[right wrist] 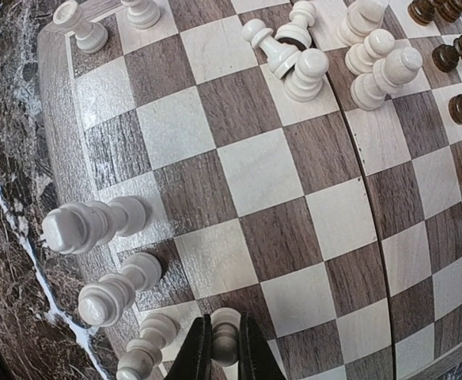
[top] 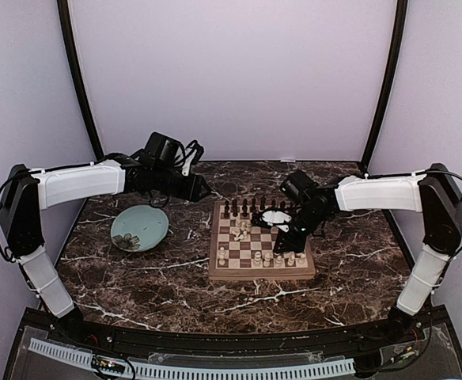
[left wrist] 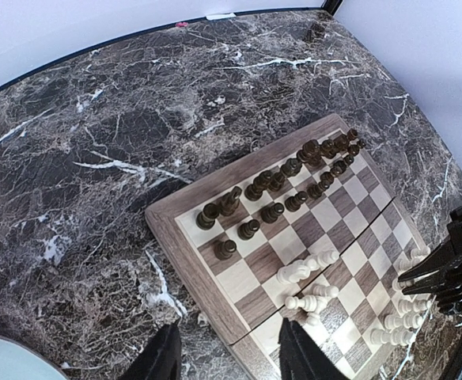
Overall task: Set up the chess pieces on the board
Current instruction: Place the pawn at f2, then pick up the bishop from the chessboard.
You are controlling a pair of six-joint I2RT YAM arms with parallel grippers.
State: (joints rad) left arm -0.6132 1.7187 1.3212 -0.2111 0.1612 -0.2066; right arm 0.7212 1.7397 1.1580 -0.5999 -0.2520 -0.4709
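Observation:
The board (top: 215, 274) lies in the middle of the marble table. Dark chess pieces (top: 251, 209) stand in two rows along its far side. Several white pieces (right wrist: 326, 47) are clustered near the middle, at least one of them toppled, and others (right wrist: 96, 226) stand along the near edge. My right gripper (right wrist: 225, 352) is shut on a white piece (right wrist: 225, 340), held upright just over a near-row square. In the top view the right gripper (top: 288, 241) hangs over the board's right half. My left gripper (left wrist: 229, 352) is open and empty above the board's left edge (left wrist: 168, 229), high over the table.
A round pale-teal plate (top: 140, 228) sits left of the board with a few small bits on it. The left arm (top: 81, 184) reaches across above it. Purple walls and black corner posts enclose the table on three sides.

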